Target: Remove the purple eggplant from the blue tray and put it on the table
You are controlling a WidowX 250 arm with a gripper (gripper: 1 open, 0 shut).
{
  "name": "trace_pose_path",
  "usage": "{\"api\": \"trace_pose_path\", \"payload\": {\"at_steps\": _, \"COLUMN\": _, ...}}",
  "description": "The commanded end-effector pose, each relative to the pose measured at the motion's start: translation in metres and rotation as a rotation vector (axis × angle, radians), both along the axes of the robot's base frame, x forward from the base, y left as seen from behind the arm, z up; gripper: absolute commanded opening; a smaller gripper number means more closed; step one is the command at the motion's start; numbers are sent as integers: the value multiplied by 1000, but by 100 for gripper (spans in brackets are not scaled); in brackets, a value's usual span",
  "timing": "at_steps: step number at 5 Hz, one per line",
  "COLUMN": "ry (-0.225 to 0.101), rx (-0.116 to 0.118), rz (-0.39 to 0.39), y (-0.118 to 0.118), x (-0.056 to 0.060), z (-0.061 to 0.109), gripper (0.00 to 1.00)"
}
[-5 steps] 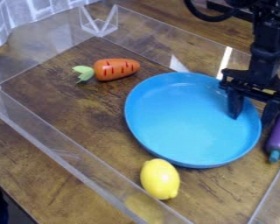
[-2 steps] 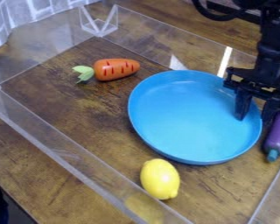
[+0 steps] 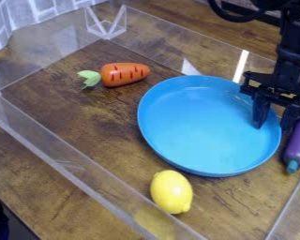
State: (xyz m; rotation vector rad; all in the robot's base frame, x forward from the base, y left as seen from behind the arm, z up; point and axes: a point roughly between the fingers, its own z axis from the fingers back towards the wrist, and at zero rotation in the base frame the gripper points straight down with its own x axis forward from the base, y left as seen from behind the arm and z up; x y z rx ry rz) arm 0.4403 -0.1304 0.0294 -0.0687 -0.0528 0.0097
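The blue tray (image 3: 202,131) lies right of centre on the table (image 3: 65,122) and has nothing in it. The purple eggplant (image 3: 299,142) lies on the wood just outside the tray's right rim, its teal stem end pointing toward the front. My gripper (image 3: 276,116) points straight down over that rim. One finger (image 3: 261,114) stands inside the tray and the other sits outside, close beside the eggplant's far end. The jaws are closed in on the rim between them.
An orange carrot (image 3: 123,74) lies at the back left and a yellow lemon (image 3: 172,191) sits in front of the tray. Clear acrylic walls (image 3: 65,178) run along the table's edges, and one stands just right of the eggplant.
The gripper shifted a little to the right and closed, and the tray's right side slid right with it toward the eggplant. Nothing has moved in the last half second.
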Motion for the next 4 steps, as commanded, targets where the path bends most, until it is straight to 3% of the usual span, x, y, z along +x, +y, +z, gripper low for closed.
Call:
{"api": "trace_pose_path", "payload": {"at_steps": 1, "ry": -48, "rx": -7, "rz": -53, "y": -13, "x": 4, "z": 11, "gripper": 0}}
{"api": "trace_pose_path", "payload": {"at_steps": 4, "ry": -47, "rx": -1, "rz": -65, "y": -16, "x": 5, "z": 12, "gripper": 0}}
